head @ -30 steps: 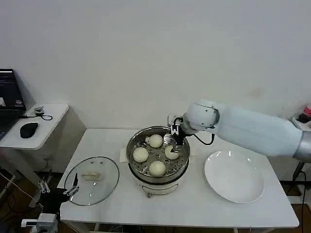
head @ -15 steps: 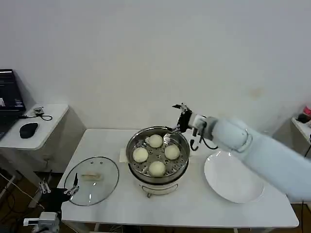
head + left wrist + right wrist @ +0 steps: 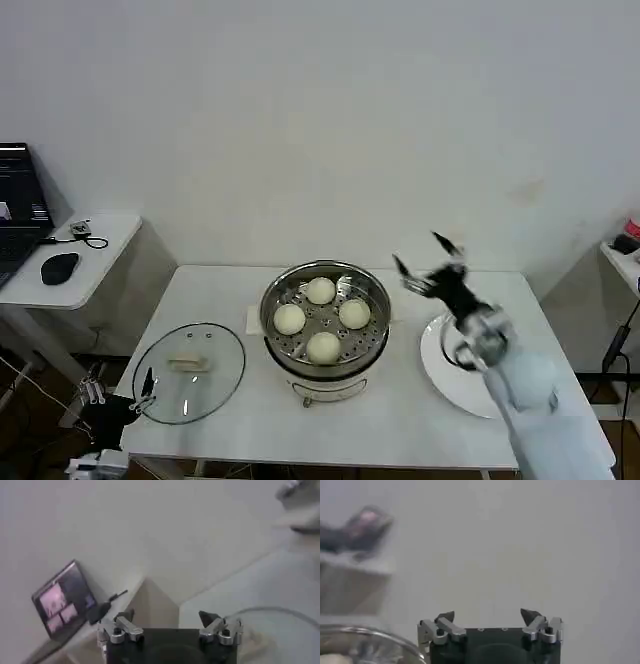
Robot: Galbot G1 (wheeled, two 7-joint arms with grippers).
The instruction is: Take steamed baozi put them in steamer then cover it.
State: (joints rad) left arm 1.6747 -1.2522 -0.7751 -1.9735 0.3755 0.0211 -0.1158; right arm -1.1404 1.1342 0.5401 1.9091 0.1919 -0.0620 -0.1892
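White rectangular table (image 3: 400, 425), seen from the head view. Directly on its top, from the robot's left to right: a round glass lid (image 3: 189, 371) lying flat near the left front corner; a steamer (image 3: 325, 325) standing at the centre on its white base, with a cream handle sticking out on its left side; and a flat white plate (image 3: 478, 385) toward the right. The lid and the steamer are near each other but apart; the plate is apart from the steamer. The remaining surface is bare white.
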